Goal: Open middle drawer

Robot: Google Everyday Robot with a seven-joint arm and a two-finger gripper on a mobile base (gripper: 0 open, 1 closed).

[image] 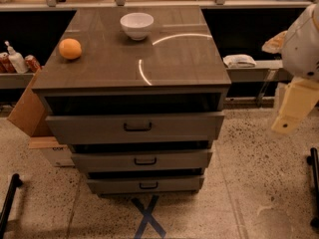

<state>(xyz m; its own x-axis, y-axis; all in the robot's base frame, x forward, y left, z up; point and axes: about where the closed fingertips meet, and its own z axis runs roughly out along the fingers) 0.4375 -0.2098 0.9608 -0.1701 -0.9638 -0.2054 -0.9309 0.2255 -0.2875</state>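
Observation:
The grey-brown cabinet (134, 59) stands in the middle of the camera view with three drawer fronts stacked below its top. The middle drawer (99, 161) sits between the taller top drawer (89, 128) and the shorter bottom drawer (109, 185). Its small dark bar handle (145, 161) faces me, and a dark gap shows above its front. My gripper (294, 106) is the beige piece under the white arm (304, 39) at the right edge. It hangs well to the right of the cabinet, higher than the cabinet top, touching nothing.
An orange (70, 49) and a white bowl (136, 25) rest on the cabinet top. A cardboard box (27, 111) leans at the cabinet's left. Shelves hold bottles (15, 59) at left and a white cloth (239, 60) at right. A blue tape X (148, 218) marks the floor.

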